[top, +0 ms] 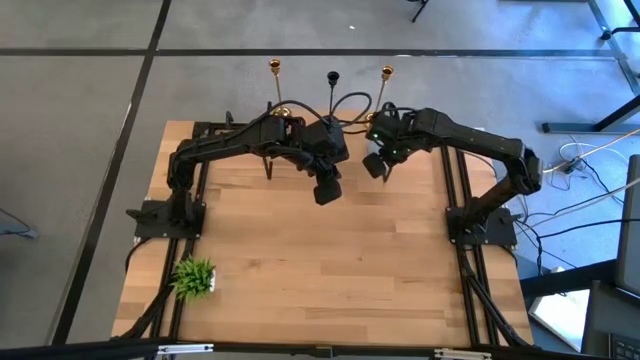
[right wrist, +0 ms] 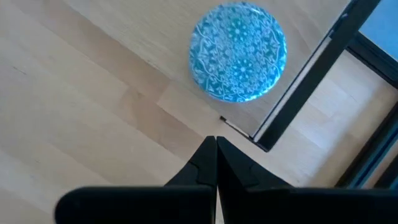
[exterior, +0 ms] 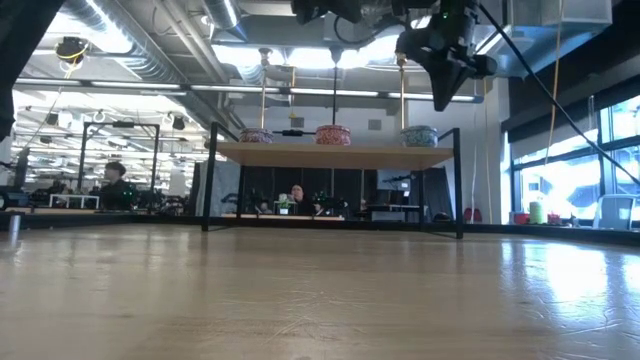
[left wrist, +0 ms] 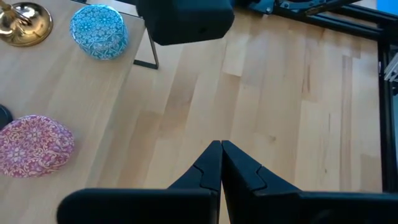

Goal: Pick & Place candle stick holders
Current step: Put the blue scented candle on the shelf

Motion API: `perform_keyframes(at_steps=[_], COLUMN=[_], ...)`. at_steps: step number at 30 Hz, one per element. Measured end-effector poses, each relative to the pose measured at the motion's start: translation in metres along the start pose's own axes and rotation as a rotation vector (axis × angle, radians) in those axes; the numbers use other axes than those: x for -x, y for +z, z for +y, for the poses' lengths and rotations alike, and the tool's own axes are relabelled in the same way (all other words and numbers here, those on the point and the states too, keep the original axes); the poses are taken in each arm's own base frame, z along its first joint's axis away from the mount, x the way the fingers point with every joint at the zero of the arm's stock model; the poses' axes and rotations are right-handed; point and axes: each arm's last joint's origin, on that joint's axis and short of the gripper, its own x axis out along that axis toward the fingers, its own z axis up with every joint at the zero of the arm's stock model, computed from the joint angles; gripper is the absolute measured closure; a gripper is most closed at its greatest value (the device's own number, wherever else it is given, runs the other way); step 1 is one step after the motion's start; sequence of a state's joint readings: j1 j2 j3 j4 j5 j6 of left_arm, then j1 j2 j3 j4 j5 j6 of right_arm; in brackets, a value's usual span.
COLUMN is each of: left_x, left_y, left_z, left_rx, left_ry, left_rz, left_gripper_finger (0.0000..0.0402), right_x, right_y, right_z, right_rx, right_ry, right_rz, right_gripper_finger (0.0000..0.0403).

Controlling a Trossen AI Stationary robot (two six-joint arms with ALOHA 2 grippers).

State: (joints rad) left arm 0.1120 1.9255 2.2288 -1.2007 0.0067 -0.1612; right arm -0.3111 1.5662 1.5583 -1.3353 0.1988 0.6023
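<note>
**Inventory: candle stick holders on raised shelf, both arms idle above the table**

- Candle stick holders, three. All stand upright in a row at the far edge of the table. In the high view: gold candlestick, left (top: 274, 66); black candlestick (top: 333, 76) in the middle; gold candlestick, right (top: 386, 72). In the low view their thin stems rise from a raised wooden shelf (exterior: 300, 153) on black legs, well behind the near table surface. One round gold base (left wrist: 23, 23) shows in the left wrist view.
- Round patterned boxes, three. They sit on the shelf at the feet of the candlesticks: a pale one at left (exterior: 255, 135), a red one (exterior: 333, 134) in the middle, a blue one (exterior: 420, 135) at right. The blue box (right wrist: 238, 51) lies just beside a black shelf leg in the right wrist view.
- Left gripper (top: 326, 190). Held above the far middle of the table, near the shelf, fingers pressed together with nothing between them, as its own wrist view shows (left wrist: 221, 163).
- Right gripper (top: 378, 165). Held above the far right part of the table, just beside the left one, fingers likewise closed together and holding nothing (right wrist: 216, 163).
- Small green plant (top: 194, 278). Stands at the near left corner of the table (top: 330, 270), well apart from both arms.
- People. Seated at desks in the room beyond the table, one seen under the shelf, another to the left of it.
</note>
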Motion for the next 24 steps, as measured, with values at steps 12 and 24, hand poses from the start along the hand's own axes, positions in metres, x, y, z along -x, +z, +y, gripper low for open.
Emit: perform_keyframes(at_steps=[12, 24], left_x=[0.0, 0.0], left_y=[0.0, 0.001], left_z=[0.0, 0.0], left_rx=[0.008, 0.017], left_ry=[-0.001, -0.002], left_rz=[-0.002, -0.007], left_gripper_finger=[0.0399, 0.04], right_x=[-0.01, -0.021], right_y=[0.004, 0.008], right_z=[0.004, 0.009], right_rx=[-0.013, -0.016], right_ry=[-0.05, -0.057], right_rz=[-0.004, 0.017], right_gripper_finger=[0.0403, 0.0403])
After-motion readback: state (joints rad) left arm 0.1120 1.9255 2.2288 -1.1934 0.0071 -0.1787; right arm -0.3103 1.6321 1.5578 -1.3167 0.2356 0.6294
